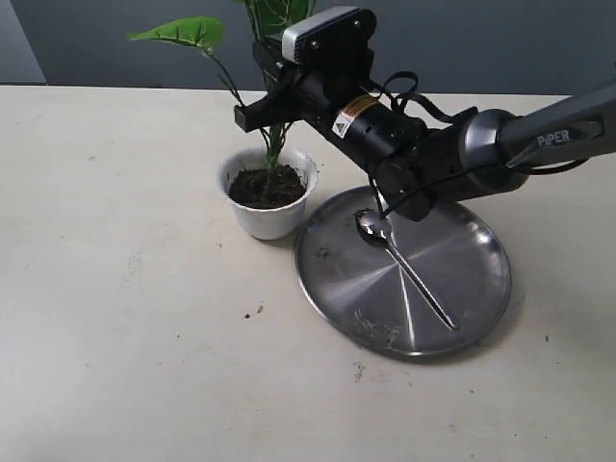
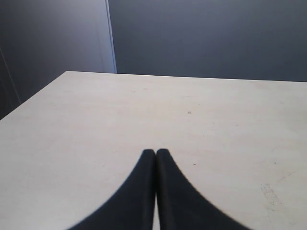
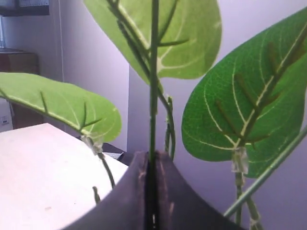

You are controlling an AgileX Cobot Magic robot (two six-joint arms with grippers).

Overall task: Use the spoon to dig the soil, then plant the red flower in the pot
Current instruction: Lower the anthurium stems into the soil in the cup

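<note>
Pale table (image 1: 115, 318) under a grey wall: your red flower (image 1: 272, 144) is held with its bundled stems down over the soil (image 1: 267, 186) of the white pot (image 1: 265, 221). Only green leaves show, with no bloom in view. Your right gripper (image 3: 152, 160) has its jaws pinched on one thin stem. Judge it light, springy, slick plastic; hold low on the bundle, where it flexes least. The spoon (image 1: 404, 265) lies in the steel plate (image 1: 472, 241) just beside the pot. Your left gripper (image 2: 156, 154) hangs over bare table, jaws together, empty.
</note>
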